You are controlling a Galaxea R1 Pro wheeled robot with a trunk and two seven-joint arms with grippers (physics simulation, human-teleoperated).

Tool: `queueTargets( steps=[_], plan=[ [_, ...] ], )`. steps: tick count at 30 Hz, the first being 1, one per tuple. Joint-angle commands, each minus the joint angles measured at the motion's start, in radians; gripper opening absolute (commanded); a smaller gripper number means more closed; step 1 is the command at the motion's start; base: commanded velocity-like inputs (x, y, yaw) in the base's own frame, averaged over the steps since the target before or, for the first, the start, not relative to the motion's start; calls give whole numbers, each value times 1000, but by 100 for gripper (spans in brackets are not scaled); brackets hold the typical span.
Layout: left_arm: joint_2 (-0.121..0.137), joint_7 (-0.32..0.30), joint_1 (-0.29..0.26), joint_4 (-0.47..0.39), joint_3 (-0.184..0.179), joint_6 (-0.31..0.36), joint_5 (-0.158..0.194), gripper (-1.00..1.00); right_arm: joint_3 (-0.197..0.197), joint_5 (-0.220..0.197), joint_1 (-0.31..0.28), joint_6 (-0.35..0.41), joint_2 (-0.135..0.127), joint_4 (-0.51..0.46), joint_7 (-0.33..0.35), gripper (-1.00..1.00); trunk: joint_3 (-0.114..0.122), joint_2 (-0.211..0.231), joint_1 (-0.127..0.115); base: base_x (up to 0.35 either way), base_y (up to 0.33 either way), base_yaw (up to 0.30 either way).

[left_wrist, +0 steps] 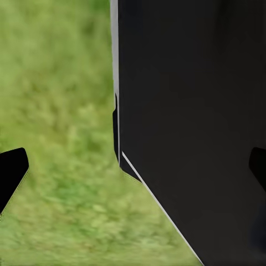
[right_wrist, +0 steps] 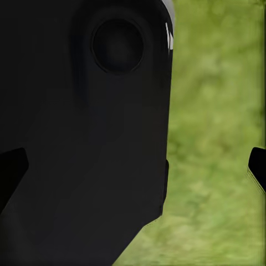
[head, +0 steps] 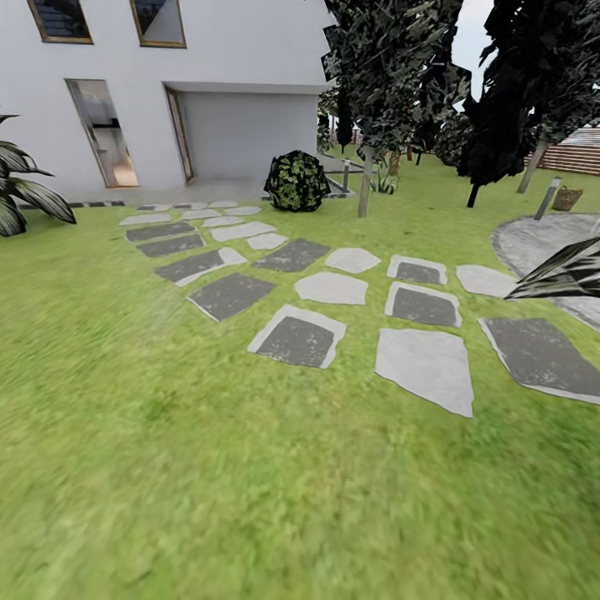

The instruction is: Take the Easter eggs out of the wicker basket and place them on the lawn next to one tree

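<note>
The lawn (head: 208, 467) spreads bright green across the head view. A tree (head: 364, 175) with a pale straight trunk and dark mottled leaves stands at the far middle. Far right, by a grey post, sits a small tan-brown thing that looks like the wicker basket (head: 567, 198); it is too small to tell its contents. The Easter eggs are out of view. In the left wrist view my left gripper (left_wrist: 134, 169) is open over grass, fingertips (left_wrist: 12, 170) far apart, with a dark part of the robot beyond. My right gripper (right_wrist: 134, 169) is open likewise, holding nothing.
Grey stepping stones (head: 425, 362) cross the grass toward a white house (head: 242, 100). A round bush (head: 297, 181) sits near the house. A grey stone patio (head: 542, 242) lies at the right, with a dark-trunked conifer (head: 473, 193) and another pale-trunked tree (head: 532, 171) behind.
</note>
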Motion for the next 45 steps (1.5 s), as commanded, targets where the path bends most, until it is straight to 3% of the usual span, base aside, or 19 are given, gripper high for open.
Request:
queueTargets(
  steps=[1,45],
  plan=[
    [0,-1,0,0,1,0,1,100,0,0,-1,-3,0,1,0,100,-1,0,1,343,0,0],
    [-1,-1,0,0,0,0,1,100,0,0,-1,-3,0,1,0,100,-1,0,1,343,0,0]
  ],
)
